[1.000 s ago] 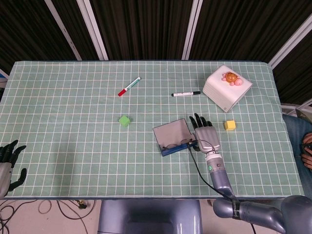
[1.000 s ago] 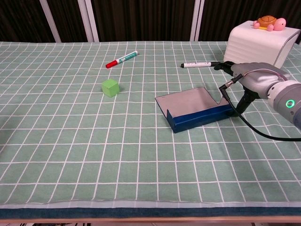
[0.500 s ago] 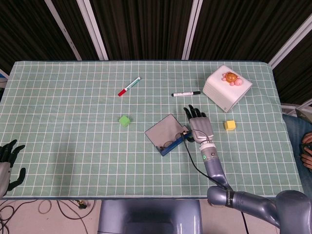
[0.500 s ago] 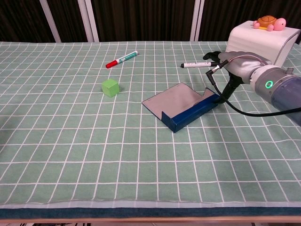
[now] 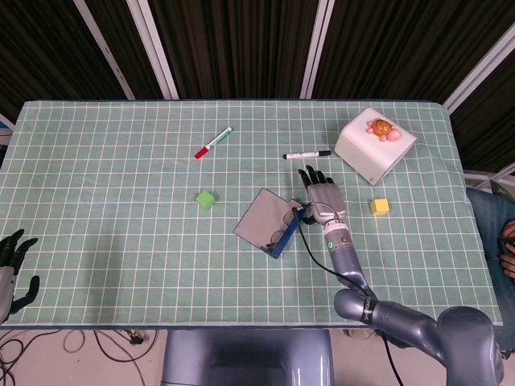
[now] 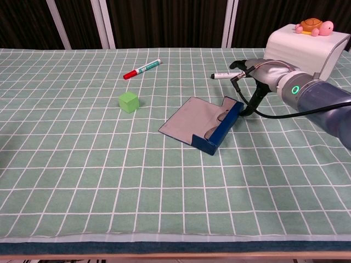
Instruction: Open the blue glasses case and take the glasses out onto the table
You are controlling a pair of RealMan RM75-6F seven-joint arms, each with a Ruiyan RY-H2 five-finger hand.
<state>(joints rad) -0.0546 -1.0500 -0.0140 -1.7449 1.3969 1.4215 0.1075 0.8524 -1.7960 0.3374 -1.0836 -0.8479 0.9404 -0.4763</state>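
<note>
Near the middle of the surface (image 5: 96, 241), my right robot hand (image 5: 323, 201) was pressed against the right end of the blue glasses case (image 5: 269, 225), its dark fingers stretched toward the far edge; whether a thumb or fingertip pinched the rim of the case I could not tell from either view. Over the last second the case had swung round under my push: a second ago it lay almost square to me, its blue wall facing the front edge, and now it sat turned on a diagonal, its grey lid (image 6: 189, 118) flat on the cloth and pointing toward the green cube (image 5: 206, 199). My hand had also crept further from me, closer to the black marker (image 5: 306, 153). The lid was already open, so that half of the job looked done. The glasses (image 5: 283, 234) were in the case against the blue wall, only their thin frame showing, and had not come out. I judged the turn a slip rather than progress: the case slid on the cloth instead of giving up the glasses, so the next reach would need a grip on the frame itself. My left robot hand (image 5: 11, 265) lay idle at the near left corner, fingers spread, holding nothing.
</note>
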